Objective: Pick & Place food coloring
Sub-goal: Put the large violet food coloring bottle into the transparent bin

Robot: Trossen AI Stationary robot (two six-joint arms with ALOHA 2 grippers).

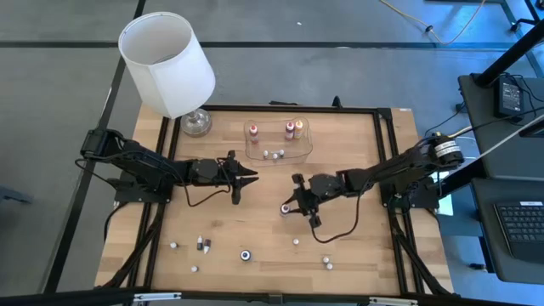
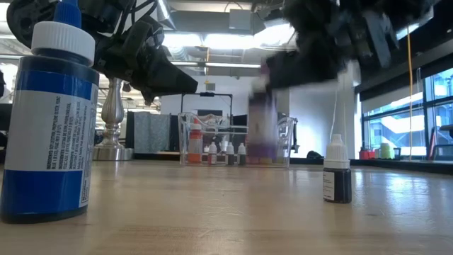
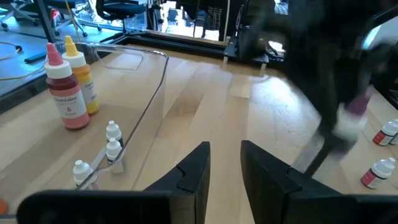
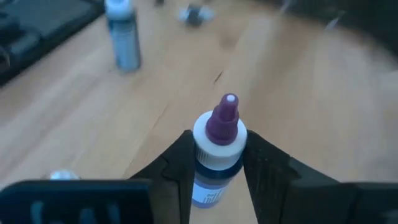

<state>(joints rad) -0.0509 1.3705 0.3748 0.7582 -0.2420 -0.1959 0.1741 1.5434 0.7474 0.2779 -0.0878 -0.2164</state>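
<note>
1. Jaws of the right gripper (image 4: 217,163) pinch the purple-tipped bottle (image 4: 217,146) just under its white collar; in the high view this sits mid-worktop, below the clear tray (image 1: 299,151).
2. Jaws of the left gripper (image 3: 225,165) stand narrow with nothing between them, waiting left of centre, near the tray.
3. Risk, as I judge it: the hold is high on a small, smooth bottle, so it could swing or slip out on a fast lift.
4. Risk on placing: the tray already holds a red bottle (image 3: 65,93), a yellow-capped one (image 3: 84,74) and tiny white ones (image 3: 112,147); coming down among them could knock them over.
5. Loose bottles lie along the worktop's (image 1: 357,212) near edge, a large blue bottle (image 2: 49,120) closest to the low camera.
6. Lamp (image 1: 167,64) stands at the far left corner, well clear of the route.
</note>
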